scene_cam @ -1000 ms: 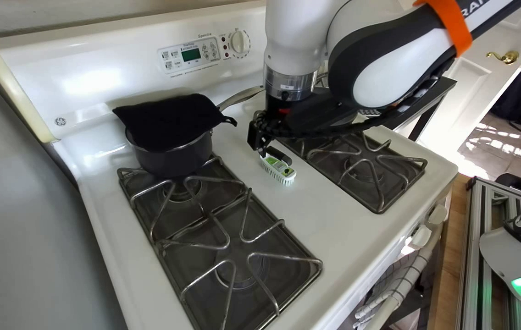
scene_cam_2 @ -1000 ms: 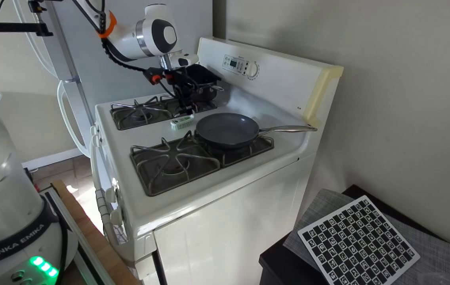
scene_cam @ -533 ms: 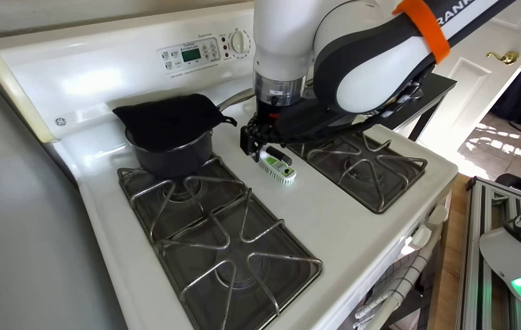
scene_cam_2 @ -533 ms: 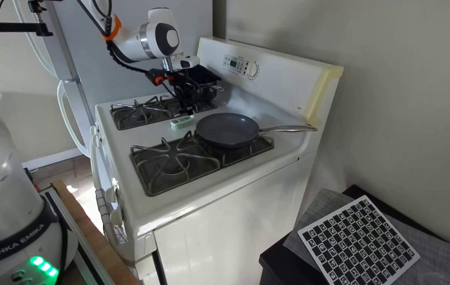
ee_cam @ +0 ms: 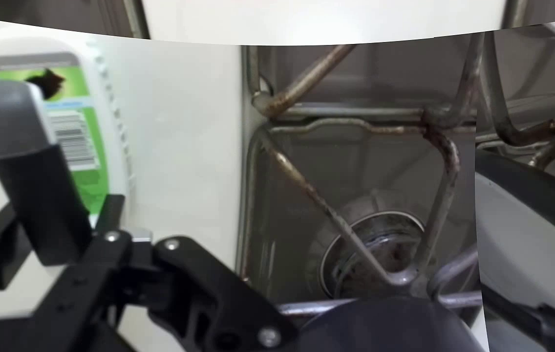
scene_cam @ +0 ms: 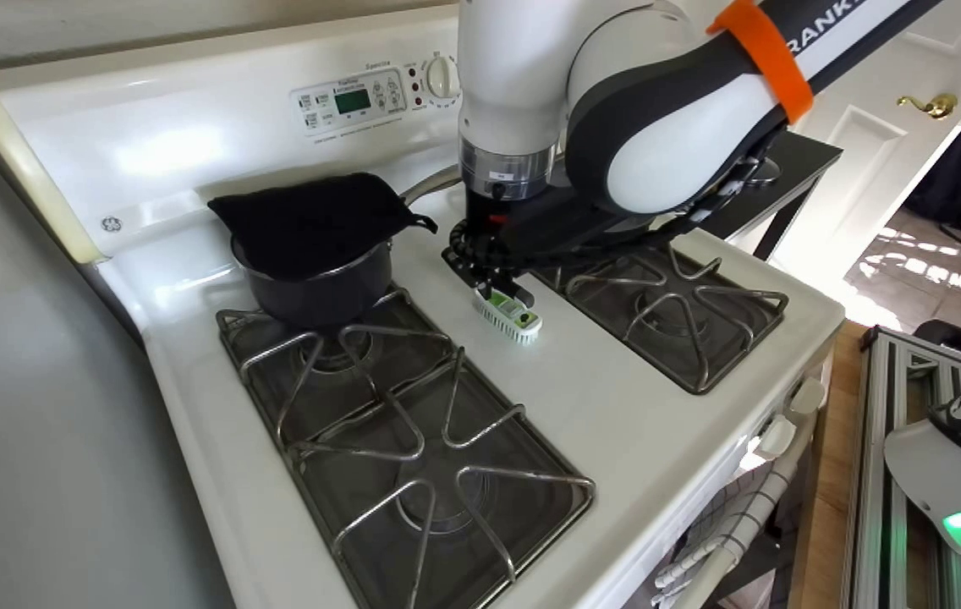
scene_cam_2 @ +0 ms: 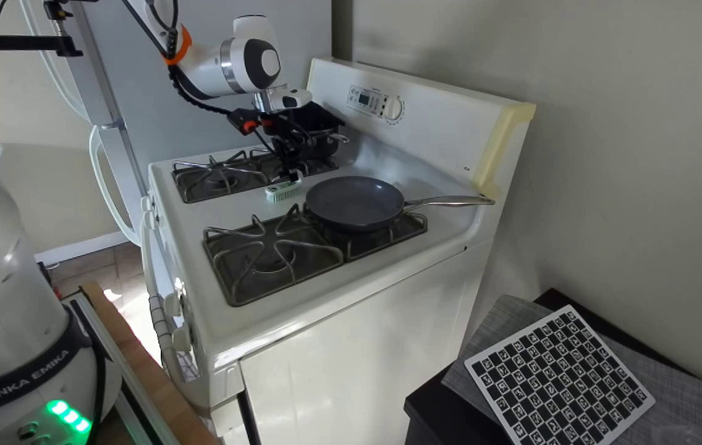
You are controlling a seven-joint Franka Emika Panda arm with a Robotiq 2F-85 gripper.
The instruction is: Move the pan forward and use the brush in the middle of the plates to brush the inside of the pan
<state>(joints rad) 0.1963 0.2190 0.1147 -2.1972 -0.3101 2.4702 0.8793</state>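
Note:
The brush (scene_cam: 516, 320) lies bristles down on the white strip between the stove's plates (scene_cam_2: 274, 254). It has a whitish body, a green label and a dark handle (ee_cam: 45, 190) with a grey end. My gripper (ee_cam: 55, 220) is closing on that handle, one finger against each side, at the lower left of the wrist view. The dark-grey pan (scene_cam_2: 354, 201) sits on the rear grate nearby, its metal handle pointing toward the backguard side. In an exterior view the arm (scene_cam: 506, 101) largely hides the pan.
A deeper pot (scene_cam: 315, 283), covered by a black cloth (scene_cam: 320, 224), stands on a rear burner close to the arm. Raised wire grates (scene_cam: 447, 457) flank the strip. The backguard (scene_cam_2: 425, 111) rises behind. A checkered board (scene_cam_2: 561, 377) lies on a side table.
The gripper has come down a little over the brush, and its fingers are closing around the dark handle. The brush has shifted slightly. The pan and the pot stand as before.

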